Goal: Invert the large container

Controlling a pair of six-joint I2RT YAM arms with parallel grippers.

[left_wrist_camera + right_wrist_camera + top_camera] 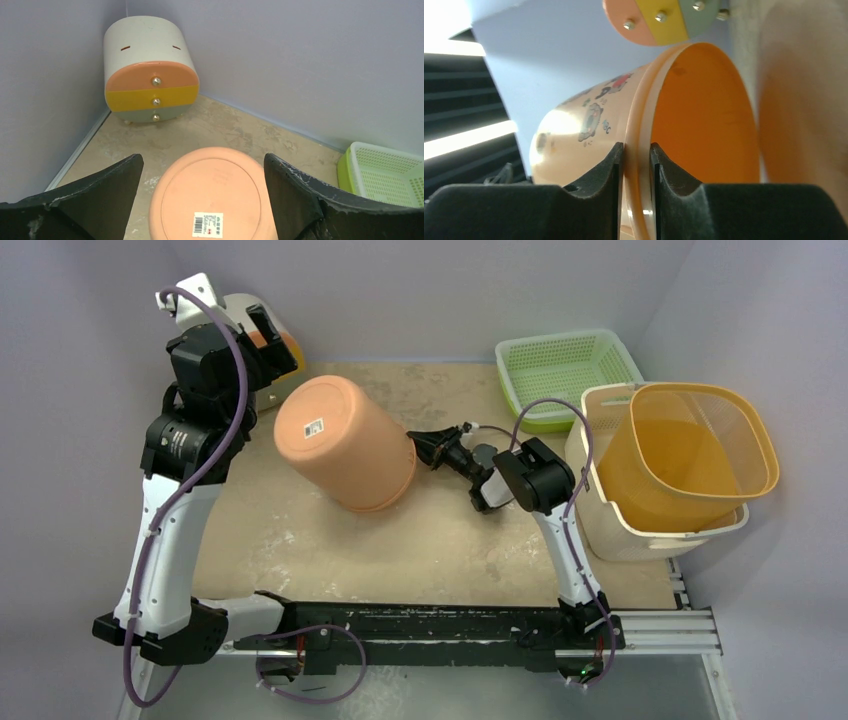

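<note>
The large container, a cream rectangular tub, stands upright at the table's right edge with a yellow-orange bin tilted inside it. No gripper touches it. My right gripper is opening at the rim of a round peach bucket. The bucket is tilted nearly upside down at mid-table, its labelled base facing up and left. My left gripper is open and empty, raised at the far left, looking down on the bucket's base.
A lime green perforated basket sits at the back right beside the tub. A small drawer unit with peach, yellow and grey drawers stands in the back left corner. Lilac walls enclose the table.
</note>
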